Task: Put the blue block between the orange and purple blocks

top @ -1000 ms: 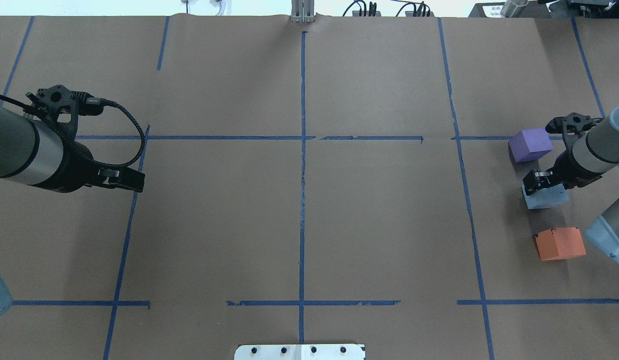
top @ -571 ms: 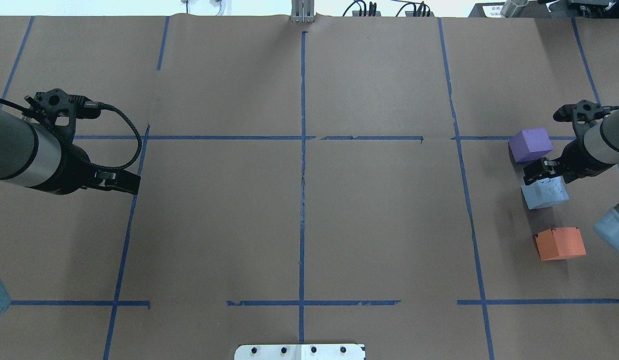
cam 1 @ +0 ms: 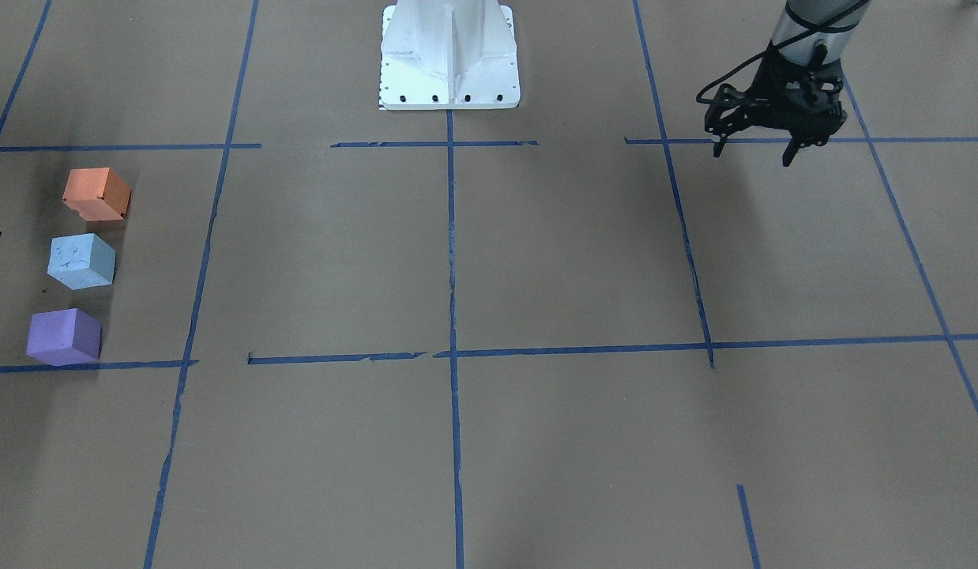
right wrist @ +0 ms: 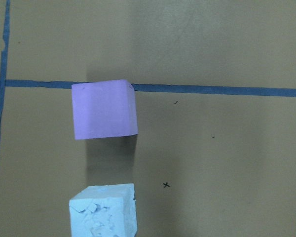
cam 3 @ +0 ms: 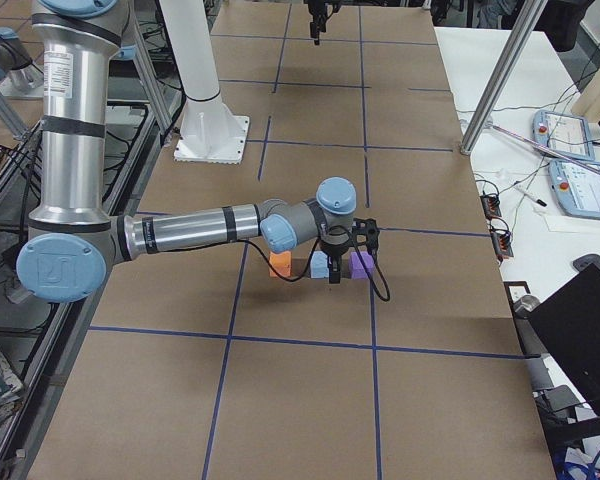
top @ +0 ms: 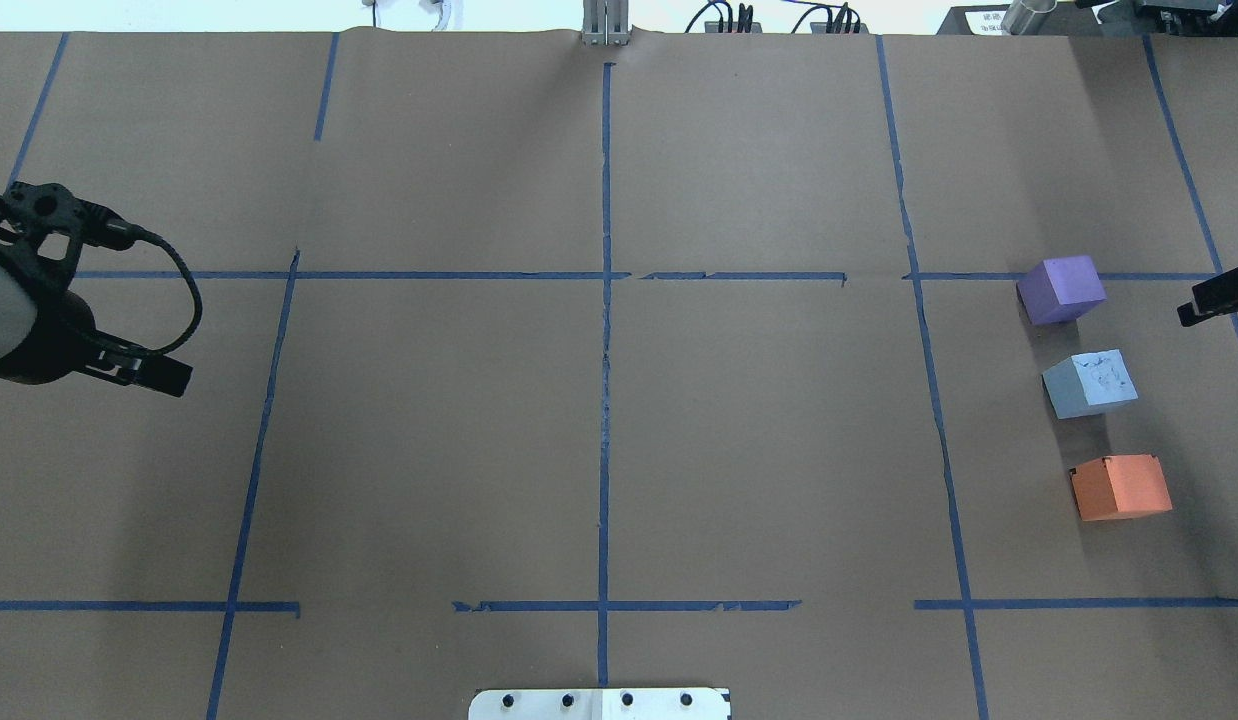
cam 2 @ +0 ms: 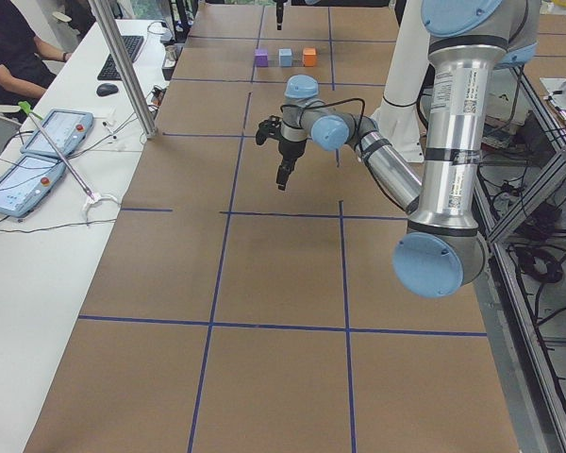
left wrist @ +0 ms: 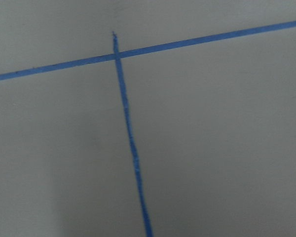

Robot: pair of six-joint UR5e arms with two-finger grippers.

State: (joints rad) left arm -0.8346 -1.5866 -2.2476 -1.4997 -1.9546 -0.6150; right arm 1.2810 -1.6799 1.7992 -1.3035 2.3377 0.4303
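The blue block (top: 1089, 384) lies free on the brown paper, in a row between the purple block (top: 1061, 289) and the orange block (top: 1120, 487). The front view shows the same row: orange (cam 1: 96, 194), blue (cam 1: 81, 261), purple (cam 1: 64, 337). My right gripper (top: 1219, 295) is at the right edge, clear of the blocks, open and empty; only its tips show. Its wrist view looks down on the purple block (right wrist: 104, 109) and the blue block (right wrist: 103, 210). My left gripper (cam 1: 752, 156) is open and empty, far away on the table's other side.
Blue tape lines divide the paper-covered table. The white robot base (cam 1: 449, 55) stands at the middle of the robot's edge. The left wrist view shows only a tape crossing (left wrist: 116, 54). An operators' desk with tablets (cam 2: 38, 151) runs along the far side.
My right gripper let go of the blue block, rose off it and pulled back to the right edge. The block stayed put. My left arm drew back to the left.
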